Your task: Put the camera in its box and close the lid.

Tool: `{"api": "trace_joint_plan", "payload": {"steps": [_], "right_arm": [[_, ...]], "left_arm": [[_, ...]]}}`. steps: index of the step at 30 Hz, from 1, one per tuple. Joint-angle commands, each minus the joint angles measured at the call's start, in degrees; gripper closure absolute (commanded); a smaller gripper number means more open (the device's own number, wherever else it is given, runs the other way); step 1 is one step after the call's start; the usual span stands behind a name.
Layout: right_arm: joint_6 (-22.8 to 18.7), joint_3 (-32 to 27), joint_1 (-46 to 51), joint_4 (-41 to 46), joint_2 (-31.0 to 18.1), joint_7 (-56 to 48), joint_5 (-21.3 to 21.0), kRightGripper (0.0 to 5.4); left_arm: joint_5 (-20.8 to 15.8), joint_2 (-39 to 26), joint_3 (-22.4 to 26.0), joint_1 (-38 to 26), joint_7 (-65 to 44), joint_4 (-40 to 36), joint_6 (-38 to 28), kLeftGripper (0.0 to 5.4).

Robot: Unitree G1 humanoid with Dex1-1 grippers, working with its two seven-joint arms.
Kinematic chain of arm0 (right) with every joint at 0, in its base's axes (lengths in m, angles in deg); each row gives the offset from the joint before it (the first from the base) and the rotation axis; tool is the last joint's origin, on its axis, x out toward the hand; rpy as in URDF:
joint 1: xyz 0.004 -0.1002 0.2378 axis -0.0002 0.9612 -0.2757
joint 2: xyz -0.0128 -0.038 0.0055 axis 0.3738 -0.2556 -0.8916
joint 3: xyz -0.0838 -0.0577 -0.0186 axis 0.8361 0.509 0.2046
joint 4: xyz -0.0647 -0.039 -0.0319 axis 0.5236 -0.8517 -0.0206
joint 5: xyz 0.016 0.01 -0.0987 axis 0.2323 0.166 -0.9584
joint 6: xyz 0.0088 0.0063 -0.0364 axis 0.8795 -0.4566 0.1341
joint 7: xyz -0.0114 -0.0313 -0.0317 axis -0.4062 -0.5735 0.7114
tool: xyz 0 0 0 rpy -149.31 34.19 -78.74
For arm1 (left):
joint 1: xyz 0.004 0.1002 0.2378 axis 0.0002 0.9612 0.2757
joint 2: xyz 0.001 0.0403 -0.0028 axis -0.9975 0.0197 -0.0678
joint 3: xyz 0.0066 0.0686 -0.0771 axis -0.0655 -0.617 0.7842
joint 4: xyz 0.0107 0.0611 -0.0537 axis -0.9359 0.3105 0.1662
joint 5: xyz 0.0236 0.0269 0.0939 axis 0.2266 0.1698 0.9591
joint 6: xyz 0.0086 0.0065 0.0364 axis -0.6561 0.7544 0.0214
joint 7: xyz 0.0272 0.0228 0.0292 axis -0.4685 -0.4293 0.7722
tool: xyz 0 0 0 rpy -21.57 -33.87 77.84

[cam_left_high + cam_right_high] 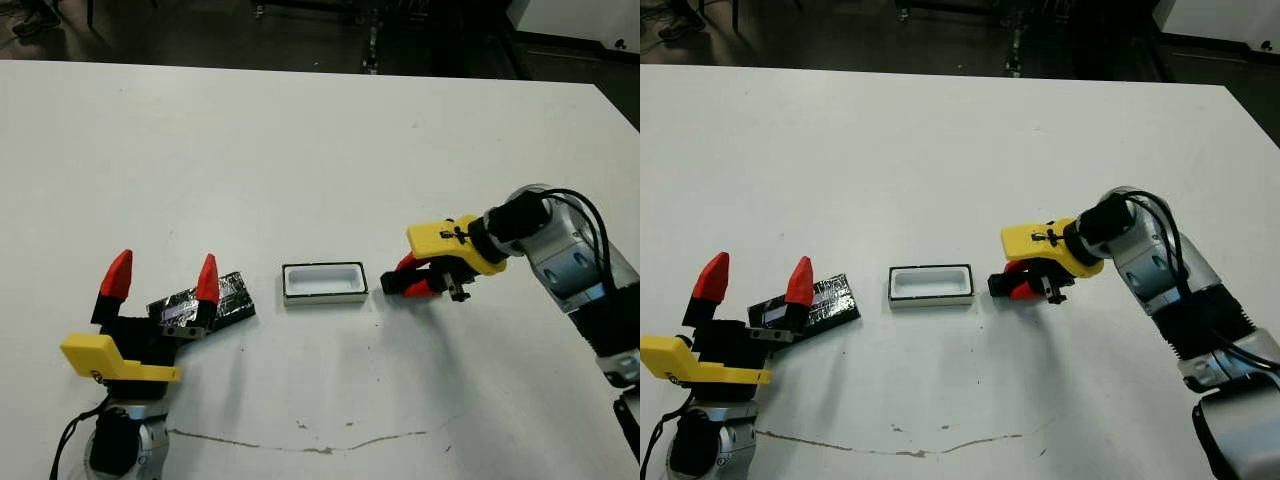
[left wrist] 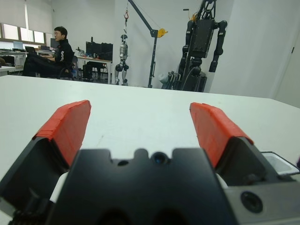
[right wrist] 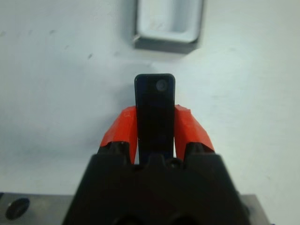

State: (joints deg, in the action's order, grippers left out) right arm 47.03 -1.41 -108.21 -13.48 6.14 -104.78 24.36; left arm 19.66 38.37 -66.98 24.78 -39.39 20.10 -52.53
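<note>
in the left eye view, the box [image 1: 323, 282] is seen lying open near the middle of the white tabletop [image 1: 300, 150], its white lining facing up. just to its right, the right pincer [image 1: 408, 279] is held low over the tabletop, its red fingers closed on the camera [image 1: 387, 285], whose dark end points toward the box and stops just short of it. on the left, the lid [image 1: 205, 305] lies flat on the tabletop, well apart from the box, its crinkly surface partly covered by the left pincer [image 1: 161, 276], whose two red fingers are spread wide and point upward.

the same layout is repeated in the right eye view, with a thin brown mark seen along the near part of the tabletop.

in the left wrist view, the two red fingers [image 2: 65, 126] are shown far apart with nothing between them; a corner of the box is seen at the edge. beyond the tabletop, a seated person [image 2: 56, 49] and standing robots are visible.

in the right wrist view, the camera is shown clamped edge-on between the red fingers [image 3: 123, 131], with the box lying just ahead of it.
</note>
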Motion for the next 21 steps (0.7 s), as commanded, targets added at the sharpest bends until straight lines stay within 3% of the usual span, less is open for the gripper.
{"api": "trace_joint_plan", "payload": {"steps": [1, 4, 6, 9, 16, 21], "right_arm": [[-1.11, -4.52, -1.93, 1.28, -0.37, 3.27, 2.28, 3.74], [-8.11, -7.64, -4.86, 1.38, 0.45, 3.80, 6.06, 3.74], [-9.14, -9.25, -5.94, 2.51, 0.52, 4.92, 7.66, 3.74], [-14.24, -10.83, -7.83, 2.29, 1.86, 5.13, 11.49, 3.74], [-17.28, -10.34, -10.68, -0.97, 6.34, 6.60, 15.51, 3.74], [-17.63, -8.38, -11.85, -2.66, 9.89, 8.96, 15.19, 3.74]], "left_arm": [[0.07, -0.18, 0.16, 0.74, 0.02, -0.17, 0.06, 0.00], [-0.06, -0.05, 0.10, 0.79, 0.15, -0.24, 0.39, 0.00], [-0.02, -0.02, 0.11, 0.72, 0.17, -0.14, 0.26, 0.00], [0.09, 0.06, 0.02, 0.77, 0.27, -0.25, 0.23, 0.00], [0.33, 0.22, -0.13, 0.77, 0.43, -0.07, -0.02, 0.00], [0.27, 0.15, -0.12, 0.59, 0.46, -0.08, 0.26, 0.00]]}}
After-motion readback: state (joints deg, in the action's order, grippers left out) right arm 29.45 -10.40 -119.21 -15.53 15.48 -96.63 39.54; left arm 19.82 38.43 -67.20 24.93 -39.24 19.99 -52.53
